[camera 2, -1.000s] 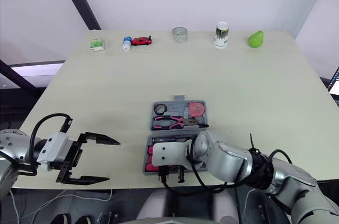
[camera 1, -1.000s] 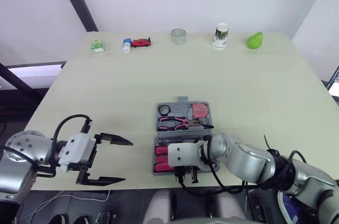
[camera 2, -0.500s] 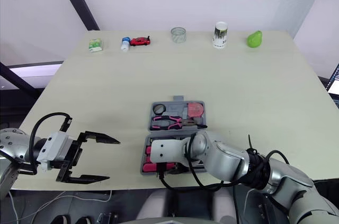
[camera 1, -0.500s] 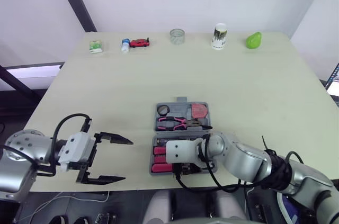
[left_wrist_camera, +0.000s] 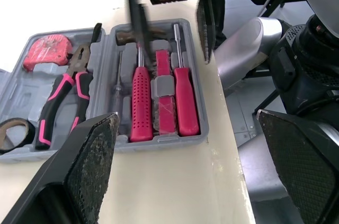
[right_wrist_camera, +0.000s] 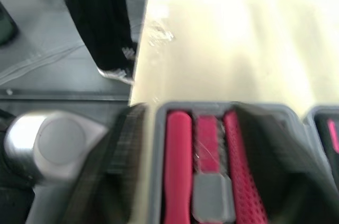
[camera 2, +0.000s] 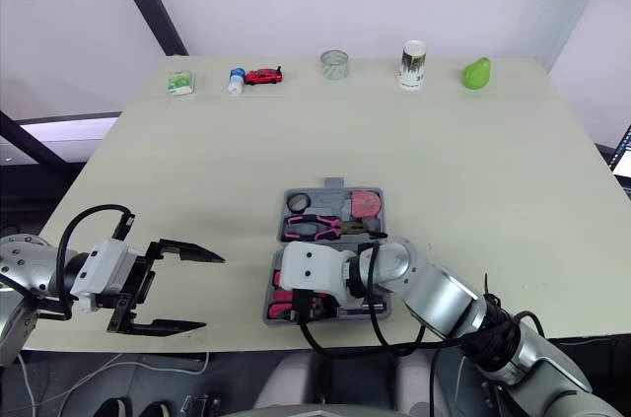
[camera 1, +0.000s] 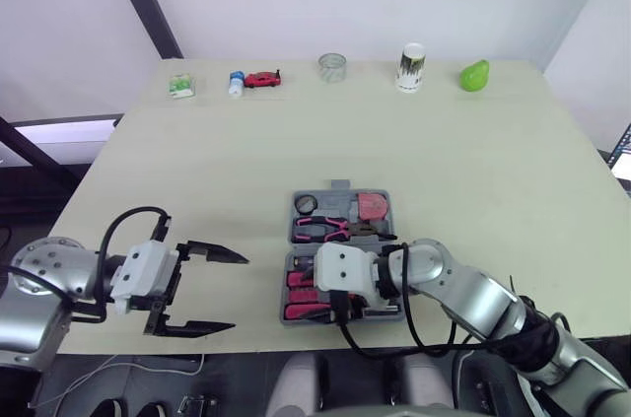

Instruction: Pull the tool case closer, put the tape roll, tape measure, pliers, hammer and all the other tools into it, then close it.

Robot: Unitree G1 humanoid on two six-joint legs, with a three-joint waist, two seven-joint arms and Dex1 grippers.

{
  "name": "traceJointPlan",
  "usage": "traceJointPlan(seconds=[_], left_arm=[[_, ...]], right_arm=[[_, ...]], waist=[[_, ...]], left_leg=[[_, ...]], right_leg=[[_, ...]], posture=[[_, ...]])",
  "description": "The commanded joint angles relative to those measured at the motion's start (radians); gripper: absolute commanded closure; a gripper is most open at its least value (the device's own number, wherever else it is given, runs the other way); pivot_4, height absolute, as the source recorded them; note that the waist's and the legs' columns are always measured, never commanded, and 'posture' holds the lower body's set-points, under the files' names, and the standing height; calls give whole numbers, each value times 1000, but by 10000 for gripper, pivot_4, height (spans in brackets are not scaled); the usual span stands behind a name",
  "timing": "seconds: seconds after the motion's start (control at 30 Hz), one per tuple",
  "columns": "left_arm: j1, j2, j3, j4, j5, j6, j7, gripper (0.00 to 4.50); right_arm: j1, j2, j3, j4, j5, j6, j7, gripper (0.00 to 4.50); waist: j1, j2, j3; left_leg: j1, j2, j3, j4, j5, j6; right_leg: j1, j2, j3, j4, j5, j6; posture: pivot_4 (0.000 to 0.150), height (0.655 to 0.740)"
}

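The grey tool case (camera 1: 340, 196) lies open near the table's front edge. Its far half holds a tape roll (camera 1: 306, 204), pink-handled pliers (camera 1: 330, 230) and a red tape measure (camera 1: 372, 207). The near half holds the hammer (left_wrist_camera: 140, 102) and other red-handled tools (camera 1: 301, 294). My right gripper (camera 1: 345, 311) hovers over the near half, open, its fingers (left_wrist_camera: 139, 20) on either side of the red handles (right_wrist_camera: 206, 144). My left gripper (camera 1: 222, 289) stands open at the front edge, left of the case, with nothing in it.
Along the far edge stand a green pack (camera 1: 180, 86), a small bottle (camera 1: 237, 83), a red toy car (camera 1: 262, 79), a glass jar (camera 1: 332, 67), a paper cup (camera 1: 411, 67) and a green pear (camera 1: 474, 75). The case's near side almost reaches the table's edge.
My right gripper has risen a little over the case's near half. The left gripper has barely shifted.
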Motion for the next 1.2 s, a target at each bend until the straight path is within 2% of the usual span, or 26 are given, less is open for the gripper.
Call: traceJointPlan(seconds=[0.03, 0.07, 0.2, 0.67, 0.87, 1.07, 1.2], left_arm=[[-16, -7, -3, -7, -13, -3, -56, 0], [-19, -8, -5, -6, -13, -3, -56, 0], [-30, -11, -21, 4, -13, -9, -56, 0], [-53, -14, -41, 15, -8, 1, -56, 0], [-57, -32, -46, 16, 6, 10, -43, 0], [-76, -97, -16, 2, -29, 88, 47, 0], [-77, -145, 17, 3, -48, 149, 112, 0]], right_arm=[[38, 3, -40, 62, 2, -145, 27, 42034], [46, 8, -42, 83, -3, -167, 27, 43611], [66, 10, -20, 156, -31, -259, 61, 43611], [146, -16, 1, 322, -174, -379, 70, 43611], [174, 16, -95, 243, -89, -357, 57, 43611], [258, -16, -276, 110, 31, -311, 39, 43611], [328, -34, -410, 85, 92, -311, 1, 43611]], waist=[[1, 0, 0], [1, 0, 0], [0, 0, 0], [2, 0, 0], [2, 0, 0], [6, -1, 0], [6, -1, 0]], left_leg=[[0, 0, 0, 0, 0, 0], [0, 0, 0, 0, 0, 0], [0, -1, 0, 0, 0, 0], [1, -1, 0, 0, 0, 0], [1, -1, 0, 0, 0, 0], [1, 0, 0, 0, 0, 0], [1, 0, 0, 0, 0, 0]], right_leg=[[0, 0, 0, 0, 0, 0], [0, 0, 0, 0, 0, 0], [0, 1, 0, 0, 0, 0], [0, 1, 0, 0, 0, 0], [0, 1, 0, 1, 0, 0], [0, 0, 1, 1, 0, 0], [1, 0, 1, 1, 0, 0]], posture=[[1500, 7400], [1500, 7400], [1500, 7400], [1500, 7400], [1500, 7400], [1500, 7400], [1500, 7400]])
